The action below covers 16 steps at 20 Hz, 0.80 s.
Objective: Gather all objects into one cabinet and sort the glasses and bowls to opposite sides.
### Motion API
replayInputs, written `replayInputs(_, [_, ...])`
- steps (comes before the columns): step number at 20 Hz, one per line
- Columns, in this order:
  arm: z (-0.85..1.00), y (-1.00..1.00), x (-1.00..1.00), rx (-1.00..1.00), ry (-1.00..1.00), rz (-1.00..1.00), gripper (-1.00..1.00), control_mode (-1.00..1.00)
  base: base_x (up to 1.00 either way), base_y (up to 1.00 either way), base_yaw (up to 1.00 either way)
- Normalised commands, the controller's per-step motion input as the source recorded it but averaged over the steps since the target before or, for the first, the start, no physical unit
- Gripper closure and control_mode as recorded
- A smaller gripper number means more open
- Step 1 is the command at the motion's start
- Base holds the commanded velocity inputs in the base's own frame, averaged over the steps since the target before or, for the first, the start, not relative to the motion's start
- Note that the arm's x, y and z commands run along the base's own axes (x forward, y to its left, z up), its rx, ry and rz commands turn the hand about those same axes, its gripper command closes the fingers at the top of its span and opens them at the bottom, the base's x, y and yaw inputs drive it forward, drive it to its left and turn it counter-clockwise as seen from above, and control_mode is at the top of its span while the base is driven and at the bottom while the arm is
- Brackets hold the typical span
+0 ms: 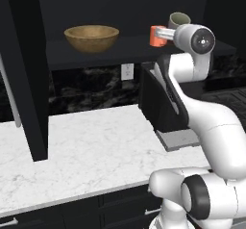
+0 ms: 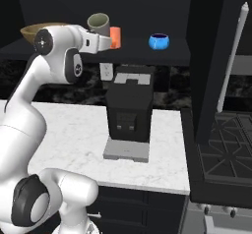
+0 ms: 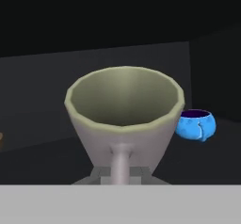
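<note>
My gripper [image 3: 121, 175] reaches into the black upper cabinet [image 1: 96, 56] and is shut on the handle of the grey mug [image 3: 124, 119], which hangs tilted a little above the dark shelf [image 2: 162, 55]. From the base the same mug [image 2: 99, 24] sits just above my hand [image 2: 104, 41]. The orange mug [image 1: 156, 36] stands right beyond it, partly hidden by my hand [image 1: 167, 32]. At the shelf's left end rests the wide wooden bowl [image 1: 92, 37]. The small blue vessel [image 2: 159, 42] stands to the right of the mugs [image 3: 196, 125].
The cabinet's tall door [image 2: 211, 80] with its pale bar handle [image 2: 231, 56] stands open on the right; another dark door [image 1: 26, 79] hangs open on the left. A black coffee machine [image 2: 129, 110] sits on the white marble counter [image 1: 86, 146] under the shelf. A stove [image 2: 221, 164] lies to the right.
</note>
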Motion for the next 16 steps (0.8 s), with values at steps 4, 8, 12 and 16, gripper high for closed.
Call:
replayInputs(4, [0.0, -0.49, 0.0, 0.0, 0.12, -0.17, 1.0, -1.0, 0.0, 0.0, 0.0])
replayInputs(8, [0.0, -0.18, 0.06, 0.0, 0.13, -0.14, 1.0, -1.0, 0.0, 0.0, 0.0])
replayInputs(12, [0.0, -0.01, 0.15, 0.0, 0.07, -0.07, 1.0, -1.0, 0.0, 0.0, 0.0])
replayInputs(16, [-0.1, 0.0, 0.18, -0.03, 0.12, -0.03, 1.0, -1.0, 0.0, 0.0, 0.0])
